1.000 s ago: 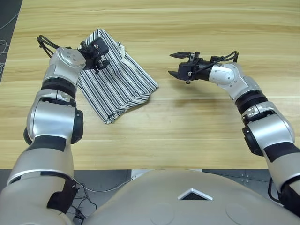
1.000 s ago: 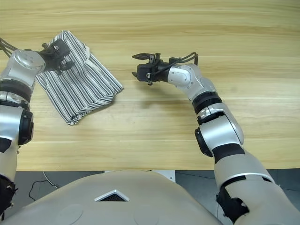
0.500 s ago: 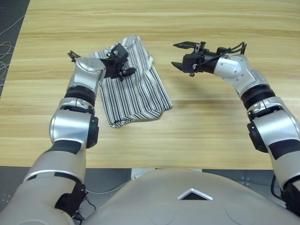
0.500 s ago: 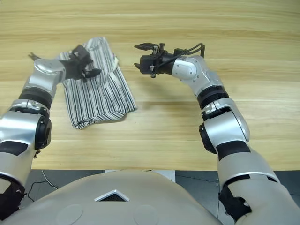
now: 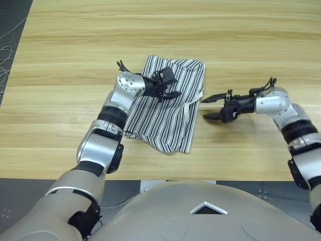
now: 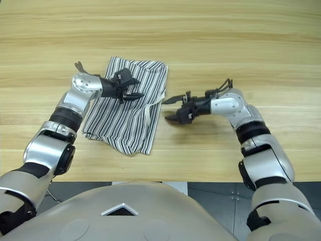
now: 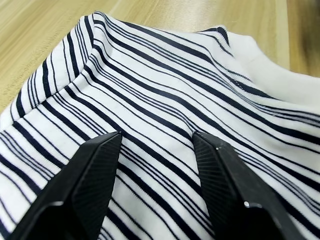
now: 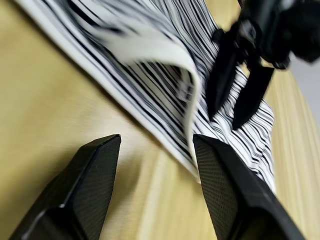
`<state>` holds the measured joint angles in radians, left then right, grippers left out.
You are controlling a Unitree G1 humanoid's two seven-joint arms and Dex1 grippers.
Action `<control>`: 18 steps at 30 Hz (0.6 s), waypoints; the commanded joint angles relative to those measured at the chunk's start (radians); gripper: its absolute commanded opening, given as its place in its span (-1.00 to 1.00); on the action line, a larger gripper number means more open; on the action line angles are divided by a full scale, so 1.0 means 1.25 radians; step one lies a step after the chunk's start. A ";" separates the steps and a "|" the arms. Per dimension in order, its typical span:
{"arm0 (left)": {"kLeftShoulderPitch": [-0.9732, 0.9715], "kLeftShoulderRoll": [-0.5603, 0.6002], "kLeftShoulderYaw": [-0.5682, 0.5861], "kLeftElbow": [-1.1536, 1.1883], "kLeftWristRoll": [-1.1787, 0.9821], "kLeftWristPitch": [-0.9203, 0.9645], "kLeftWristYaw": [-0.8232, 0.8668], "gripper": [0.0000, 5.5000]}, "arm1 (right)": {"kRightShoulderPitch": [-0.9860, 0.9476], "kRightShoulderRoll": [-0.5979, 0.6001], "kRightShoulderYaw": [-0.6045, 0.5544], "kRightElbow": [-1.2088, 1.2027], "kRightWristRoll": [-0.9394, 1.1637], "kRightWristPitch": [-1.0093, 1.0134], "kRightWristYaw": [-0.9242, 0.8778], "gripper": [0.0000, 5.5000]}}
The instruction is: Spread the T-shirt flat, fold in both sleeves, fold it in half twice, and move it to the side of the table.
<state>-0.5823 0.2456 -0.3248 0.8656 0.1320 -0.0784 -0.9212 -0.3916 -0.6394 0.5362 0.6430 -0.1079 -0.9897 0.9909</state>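
The striped T-shirt (image 5: pixel 163 113) lies folded into a compact bundle near the middle of the wooden table (image 5: pixel 251 50), with a white band (image 5: pixel 187 108) along its right side. My left gripper (image 5: pixel 168 90) rests on the bundle's upper part, open. In the left wrist view its fingers (image 7: pixel 90 185) press on the striped cloth (image 7: pixel 165 80). My right gripper (image 5: pixel 210 107) is open, low over the table just right of the shirt's edge. The right wrist view has the white band (image 8: pixel 150 50) just ahead of its own gripper (image 8: pixel 157 140), and my left gripper (image 8: pixel 240 85) beyond.
Bare wood surrounds the shirt on all sides, widest at the back and right. The table's front edge (image 5: pixel 200 179) is close in front of the shirt. Dark floor with loose cables (image 5: pixel 7 45) lies past the left edge.
The shirt, under my left gripper, has slid right toward the table's middle and turned. My right gripper has dropped from mid-air to just beside the shirt's right edge. The head camera shifted too.
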 commanded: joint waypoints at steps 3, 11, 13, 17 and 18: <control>0.068 0.012 -0.049 0.058 0.065 0.065 0.042 -0.04 | 0.149 -0.042 -0.008 -0.197 0.048 0.091 0.012 -0.03; 0.070 0.008 -0.055 0.047 0.058 0.071 0.049 -0.04 | 0.280 -0.015 -0.007 -0.344 -0.150 0.154 -0.105 -0.03; 0.071 0.008 -0.055 0.045 0.057 0.072 0.049 -0.04 | 0.294 -0.003 -0.013 -0.363 -0.233 0.192 -0.165 -0.03; 0.070 0.006 -0.053 0.044 0.054 0.077 0.054 -0.04 | 0.307 0.016 0.009 -0.404 -0.304 0.212 -0.214 -0.03; 0.069 0.005 -0.051 0.045 0.053 0.079 0.056 -0.04 | 0.307 0.026 0.014 -0.414 -0.323 0.222 -0.228 -0.03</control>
<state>-0.5828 0.2437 -0.3416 0.8596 0.1318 -0.0781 -0.8785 -0.0307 -0.6221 0.5238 0.1196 -0.4132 -0.7671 0.7100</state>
